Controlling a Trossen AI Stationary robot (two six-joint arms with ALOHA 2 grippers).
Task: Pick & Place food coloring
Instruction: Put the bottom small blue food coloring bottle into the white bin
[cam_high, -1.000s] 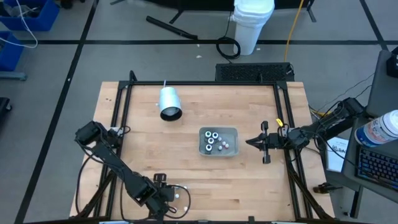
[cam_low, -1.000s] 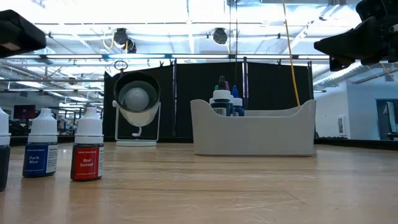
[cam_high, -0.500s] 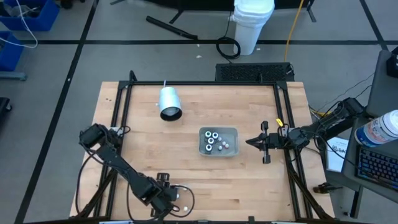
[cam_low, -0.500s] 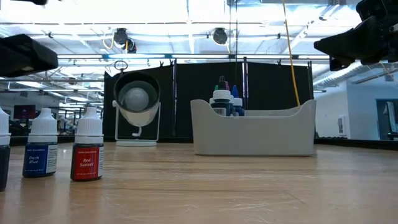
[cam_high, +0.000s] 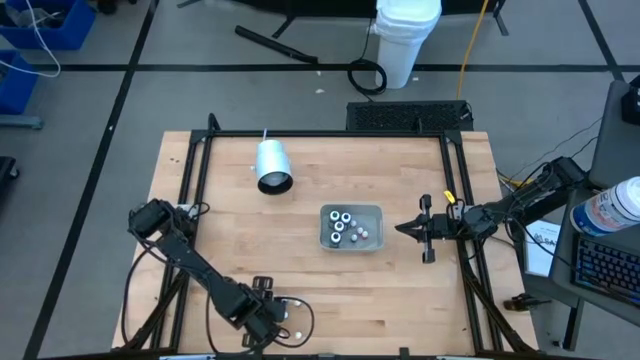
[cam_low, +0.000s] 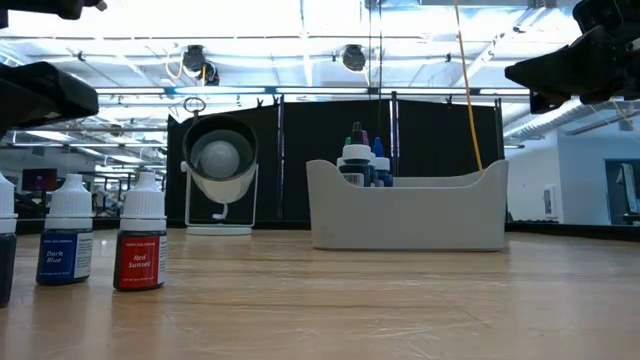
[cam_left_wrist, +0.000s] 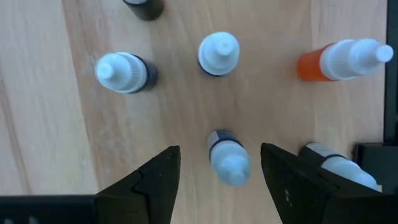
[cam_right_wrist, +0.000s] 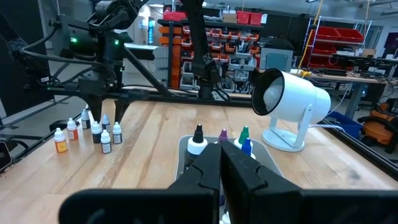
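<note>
Spanning the high view, the wooden tabletop (cam_high: 300, 250) carries a white cylinder lamp (cam_high: 272, 166) lying at about 11 o'clock and, just right of centre, a grey tray (cam_high: 372, 212) with several food coloring bottles (cam_high: 345, 227) standing inside it. At 3 o'clock the right gripper (cam_high: 421, 230) hangs above the tabletop just beside the tray, its jaws clenched on nothing. At 7 o'clock, near the front edge, the left gripper (cam_left_wrist: 219, 171) hovers over a loose cluster of bottles, its jaws spread wide on either side of one blue-bodied, white-capped bottle (cam_left_wrist: 227, 160) without touching it. An orange bottle (cam_left_wrist: 341, 60) stands nearby; a red bottle (cam_low: 140, 245) and a dark blue bottle (cam_low: 66, 244) stand upright.
</note>
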